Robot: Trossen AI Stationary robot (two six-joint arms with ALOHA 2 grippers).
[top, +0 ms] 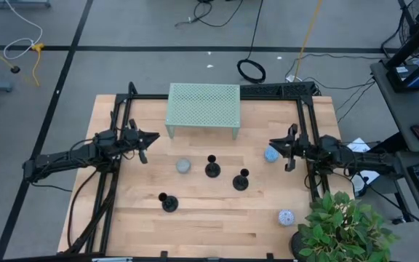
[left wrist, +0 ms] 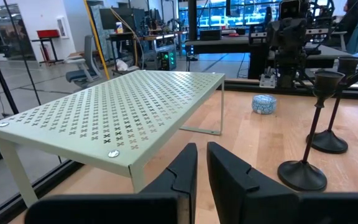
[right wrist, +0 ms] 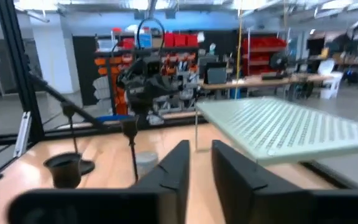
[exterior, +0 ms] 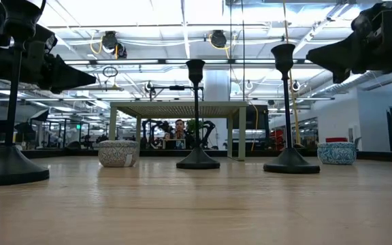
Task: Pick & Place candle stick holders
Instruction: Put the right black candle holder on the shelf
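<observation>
**Both grippers empty above the table**

The left gripper [top: 145, 148] hovers at the table's left, fingers narrowly parted, holding nothing. Three black dome-based candle stick holders [top: 212, 169] stand mid-table before the pale green perforated metal shelf [top: 203, 107]. The right gripper [top: 288, 153], narrowly parted, hovers right.

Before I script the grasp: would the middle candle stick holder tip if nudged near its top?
Probably. The middle candle stick holder has a tall thin stem over a small dome base, so a push high up would likely topple it. It looks rigid, probably metal. The round base suggests that, once fallen, it may roll in an arc.
</observation>
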